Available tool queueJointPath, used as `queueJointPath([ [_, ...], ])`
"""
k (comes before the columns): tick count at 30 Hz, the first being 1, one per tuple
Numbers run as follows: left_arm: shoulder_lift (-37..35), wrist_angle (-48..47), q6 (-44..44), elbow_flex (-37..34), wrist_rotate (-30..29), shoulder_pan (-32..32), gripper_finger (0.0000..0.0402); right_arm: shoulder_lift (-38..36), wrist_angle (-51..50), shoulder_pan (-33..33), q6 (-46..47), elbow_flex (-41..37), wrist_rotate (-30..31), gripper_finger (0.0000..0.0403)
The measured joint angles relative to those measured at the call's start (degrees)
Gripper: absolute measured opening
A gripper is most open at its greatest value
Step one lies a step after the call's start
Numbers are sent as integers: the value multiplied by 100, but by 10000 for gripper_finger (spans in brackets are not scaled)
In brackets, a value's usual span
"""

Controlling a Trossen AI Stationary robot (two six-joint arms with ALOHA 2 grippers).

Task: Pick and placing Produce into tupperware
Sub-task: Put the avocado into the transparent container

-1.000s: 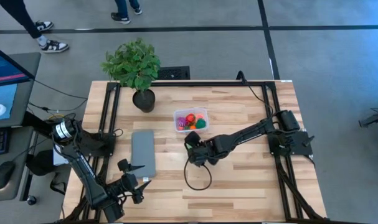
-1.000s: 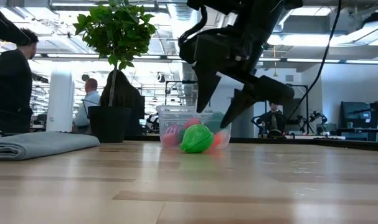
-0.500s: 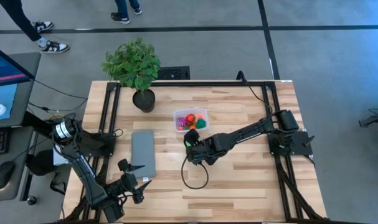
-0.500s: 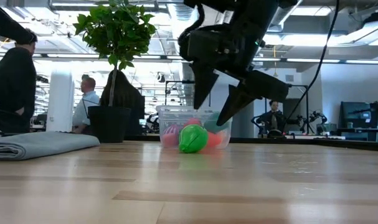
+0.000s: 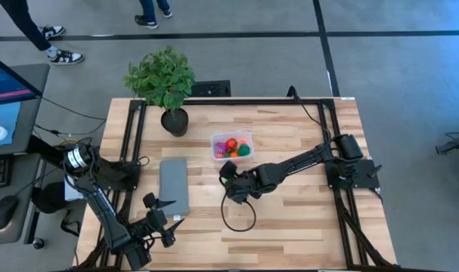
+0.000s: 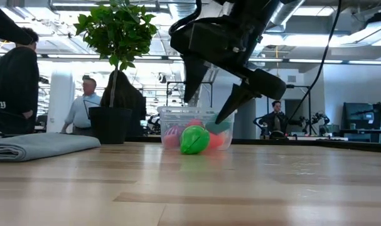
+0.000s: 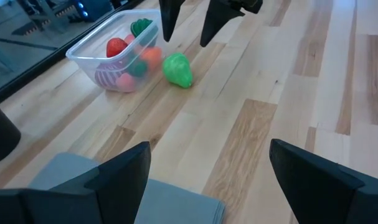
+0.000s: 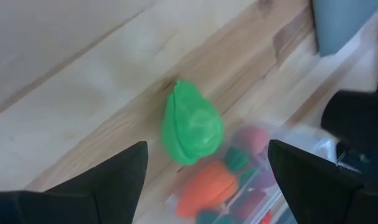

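grey floor (image 5: 395,60) crossed by dark lines; bright ceiling lights (image 6: 64,7); people (image 6: 17,88) standing behind; monitor (image 5: 2,94) alongside.

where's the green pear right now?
The green pear lies on the table beside the tupperware, outside it on the side facing the arms. The right gripper hangs open just above it.

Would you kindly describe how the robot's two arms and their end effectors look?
Both arms are dark, jointed links. The right end effector has two black tapering fingers and a looping black cable. The left end effector is likewise black, with cables bundled at its base.
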Motion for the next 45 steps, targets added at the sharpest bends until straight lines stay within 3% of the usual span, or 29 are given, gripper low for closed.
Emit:
queueJointPath([
  [17, 0, -3, -127, 0, 42, 0, 320, 0, 136, -323, -593, -4, -820, 346],
  [27, 0, -11, -157, 0, 43, 0, 320, 48, 269, -438, -638, -3, -987, 346],
  [32, 0, -13, -157, 0, 44, 2, 320, 293, 265, -431, -697, 7, -960, 346],
  [36, 2, -3, -155, -3, 44, 2, 320, 398, 268, -388, -815, -25, -528, 345],
  [45, 2, -11, -151, -11, 44, 2, 320, 382, 397, -440, -878, 92, -527, 344],
])
